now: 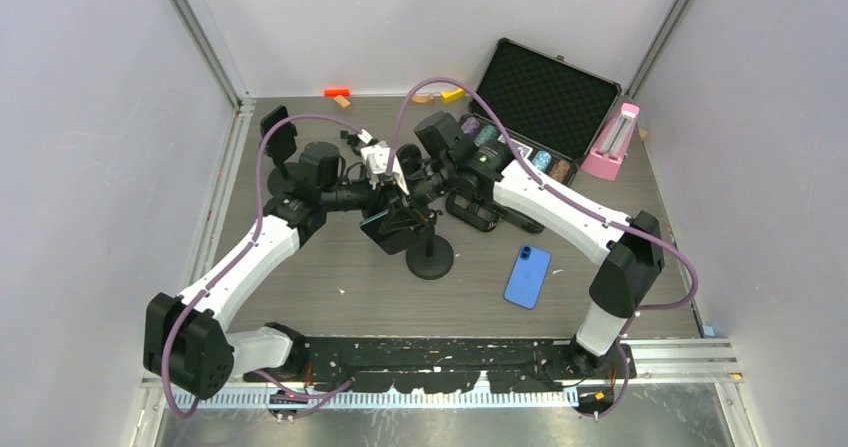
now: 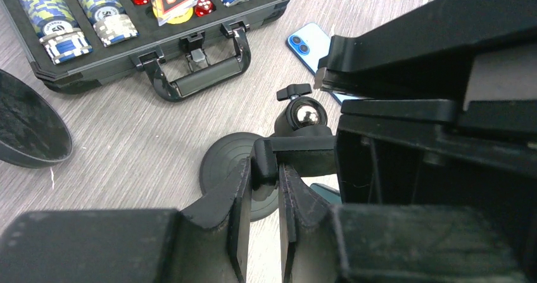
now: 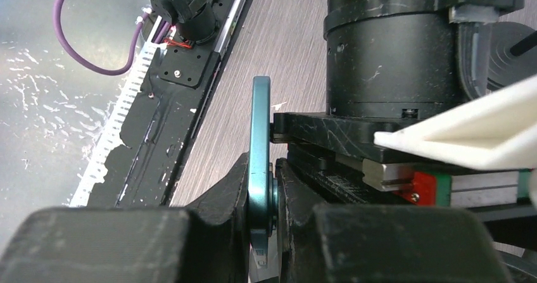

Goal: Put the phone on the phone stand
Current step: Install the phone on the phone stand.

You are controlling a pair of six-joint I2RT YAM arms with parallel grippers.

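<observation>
The black phone stand [image 1: 430,259] stands mid-table on a round base [image 2: 218,169], with a ball joint [image 2: 308,114] at its top. My left gripper [image 2: 266,176] is shut on the black tab of the stand's clamp arm. A teal phone [image 3: 260,150] is seen edge-on, and my right gripper [image 3: 263,191] is shut on it. That phone [image 1: 384,229] hangs tilted just left of the stand's head, one corner [image 2: 329,192] showing beside the left fingers. Both grippers meet over the stand, and whether the phone sits in the clamp is hidden.
A second, blue phone [image 1: 527,276] lies flat to the right of the stand. An open poker chip case [image 1: 520,157] sits behind it, with a pink metronome [image 1: 612,142] at the far right. Small coloured blocks [image 1: 337,92] lie by the back wall. A dark round dish [image 2: 25,131] is behind the stand.
</observation>
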